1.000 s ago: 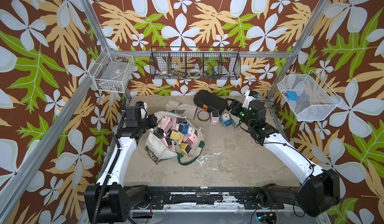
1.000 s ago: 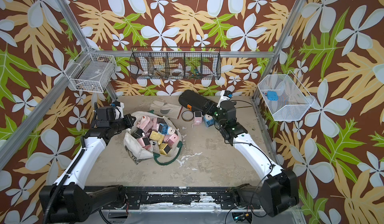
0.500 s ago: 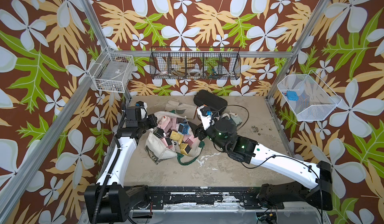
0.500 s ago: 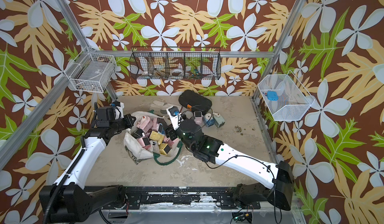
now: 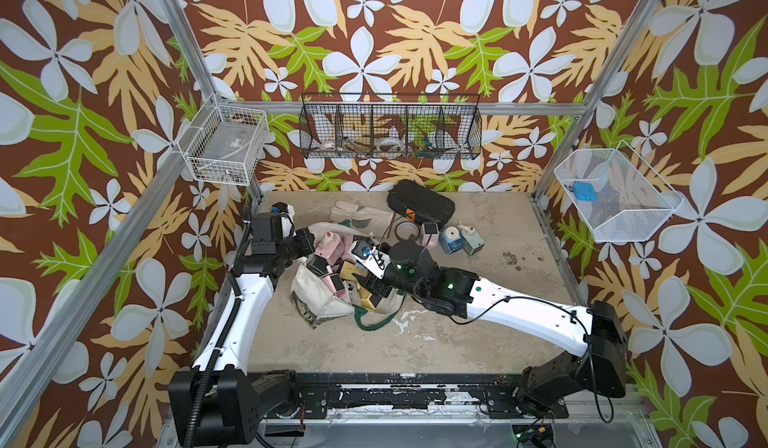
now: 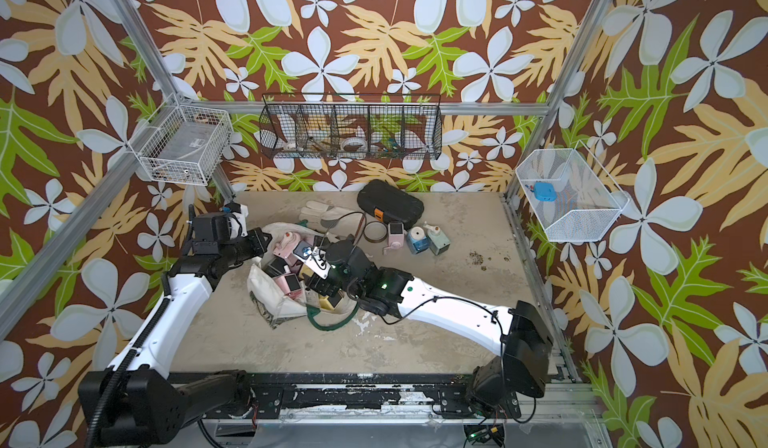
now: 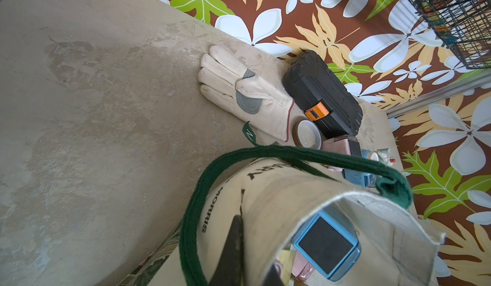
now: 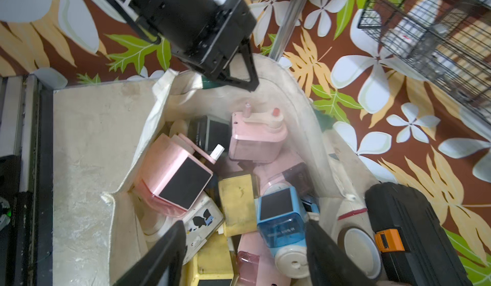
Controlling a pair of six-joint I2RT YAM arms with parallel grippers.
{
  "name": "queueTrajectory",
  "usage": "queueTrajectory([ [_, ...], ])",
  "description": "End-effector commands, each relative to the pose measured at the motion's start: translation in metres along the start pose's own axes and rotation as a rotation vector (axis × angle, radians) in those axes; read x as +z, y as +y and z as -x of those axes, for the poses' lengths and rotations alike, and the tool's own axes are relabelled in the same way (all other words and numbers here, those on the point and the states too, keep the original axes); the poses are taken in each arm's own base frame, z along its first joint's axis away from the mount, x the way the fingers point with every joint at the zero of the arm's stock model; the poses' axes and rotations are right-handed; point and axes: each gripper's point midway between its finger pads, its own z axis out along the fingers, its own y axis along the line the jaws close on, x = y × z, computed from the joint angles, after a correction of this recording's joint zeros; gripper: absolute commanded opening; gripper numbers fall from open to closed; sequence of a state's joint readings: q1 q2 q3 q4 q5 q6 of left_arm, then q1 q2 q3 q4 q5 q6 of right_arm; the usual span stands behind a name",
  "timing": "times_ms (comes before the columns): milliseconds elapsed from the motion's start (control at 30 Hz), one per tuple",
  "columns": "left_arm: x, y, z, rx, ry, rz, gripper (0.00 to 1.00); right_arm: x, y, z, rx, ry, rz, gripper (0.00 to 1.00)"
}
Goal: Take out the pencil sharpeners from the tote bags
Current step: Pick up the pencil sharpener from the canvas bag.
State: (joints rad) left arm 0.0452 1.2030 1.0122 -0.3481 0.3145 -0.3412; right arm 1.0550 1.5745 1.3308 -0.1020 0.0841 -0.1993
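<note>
The bag (image 5: 314, 300) sits slumped and open on the table (image 5: 457, 350), over on the left arm's side. It is full of sharpeners (image 8: 183, 182) in pink, yellow and blue, piled every which way. The left gripper (image 8: 247, 82) is clenched on the far rim of the bag, right by a green handle (image 7: 265, 149), and holds the mouth up. The right gripper (image 8: 244, 258) hangs over the pile with its jaws spread wide and nothing caught in them. A yellow sharpener (image 8: 237, 199) and a blue sharpener (image 8: 279, 213) lie just under the gap. In both top views the right arm covers part of the bag's mouth, so some of the pile is hidden. Three loose sharpeners (image 5: 451, 240), pink, blue and mint, stand on the table just past the bag. A roll of tape (image 5: 405, 229) lies next to the pink one, with a black case (image 5: 422, 204) right behind it. A pale glove (image 5: 361, 217) lies beside the case, close to the back of the bag. The other handle (image 5: 360, 321) trails on the table in front. Small dark crumbs (image 5: 515, 256) dot the table toward the right. Wire baskets (image 5: 390, 125) hang on the walls above.
</note>
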Motion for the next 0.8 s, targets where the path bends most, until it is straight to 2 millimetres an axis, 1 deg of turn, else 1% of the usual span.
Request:
queueTrajectory([
  [0, -0.005, -0.007, 0.015, 0.015, -0.06, -0.024, 0.0, 0.01, -0.001, -0.01, -0.075, 0.064, -0.016, 0.72],
  [100, -0.005, -0.007, 0.015, 0.014, -0.06, -0.024, 0.0, 0.027, -0.004, -0.025, -0.127, 0.147, -0.043, 0.73],
  [200, -0.005, -0.008, 0.015, 0.015, -0.061, -0.024, 0.0, 0.041, -0.021, -0.038, -0.175, 0.23, -0.148, 0.75],
  [367, -0.006, -0.008, 0.016, 0.016, -0.064, -0.025, 0.0, 0.063, -0.036, -0.057, -0.26, 0.337, -0.253, 0.77],
  [500, -0.006, -0.008, 0.016, 0.016, -0.064, -0.025, 0.0, 0.072, -0.043, -0.062, -0.303, 0.377, -0.299, 0.77],
  [600, -0.006, -0.008, 0.016, 0.016, -0.065, -0.026, 0.0, 0.074, -0.048, -0.066, -0.331, 0.398, -0.331, 0.78],
  [767, -0.006, -0.008, 0.016, 0.015, -0.062, -0.028, 0.0, 0.074, -0.06, -0.079, -0.347, 0.455, -0.376, 0.78],
])
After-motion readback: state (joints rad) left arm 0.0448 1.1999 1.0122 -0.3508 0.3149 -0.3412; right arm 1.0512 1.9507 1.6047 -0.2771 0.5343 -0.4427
